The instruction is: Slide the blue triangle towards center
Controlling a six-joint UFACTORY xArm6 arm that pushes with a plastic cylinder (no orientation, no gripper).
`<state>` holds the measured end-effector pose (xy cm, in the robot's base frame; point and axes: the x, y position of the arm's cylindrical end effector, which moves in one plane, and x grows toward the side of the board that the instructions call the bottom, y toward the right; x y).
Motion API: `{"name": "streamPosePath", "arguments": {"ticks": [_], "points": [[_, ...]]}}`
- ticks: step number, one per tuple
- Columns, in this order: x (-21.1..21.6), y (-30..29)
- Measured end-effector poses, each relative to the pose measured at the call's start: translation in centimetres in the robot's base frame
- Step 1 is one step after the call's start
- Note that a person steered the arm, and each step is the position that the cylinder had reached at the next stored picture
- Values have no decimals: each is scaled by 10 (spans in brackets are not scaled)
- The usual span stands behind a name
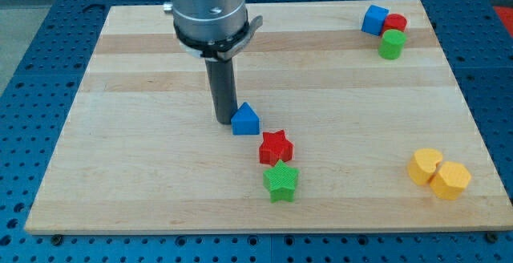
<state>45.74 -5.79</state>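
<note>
- The wooden board (144, 191) fills most of the view, a pale plank top lying on a blue perforated table (24, 22) that shows around all its edges.
- The arm's grey cylindrical housing (207, 10) comes down from the view's top, left of the middle, and narrows into the straight dark rod (222, 82).
- There are no jaws here to open or close: the rod ends bluntly and holds nothing. My tip (224, 121) stands on the board just at the view's left of the blue triangle (246, 119), touching its left side or very nearly so; I cannot tell which.
- The blue triangle sits a little left of the board's middle, point upward as seen.
- The red star (276, 147) lies just below and to the right of the blue triangle, close but apart from it.
- The green star (280, 183) lies directly below the red star, nearly touching it; the three blocks form a short line slanting toward the view's bottom right.
- Two yellow blocks sit touching near the right edge, low down: a heart-like yellow block (424, 166) and a yellow hexagon (450, 180).
- In the top right corner three blocks cluster together: a blue cube (373, 19), a red block (396, 22) partly hidden behind, and a green cylinder (391, 44) in front.
</note>
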Motion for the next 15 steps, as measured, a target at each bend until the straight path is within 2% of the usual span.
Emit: {"name": "streamPosePath", "arguments": {"ticks": [1,2,3,5,8,12,14,15], "points": [[22,-28],[71,-51],[92,-31],[47,-5],[19,19],[-4,33],[28,51],[-4,61]]}}
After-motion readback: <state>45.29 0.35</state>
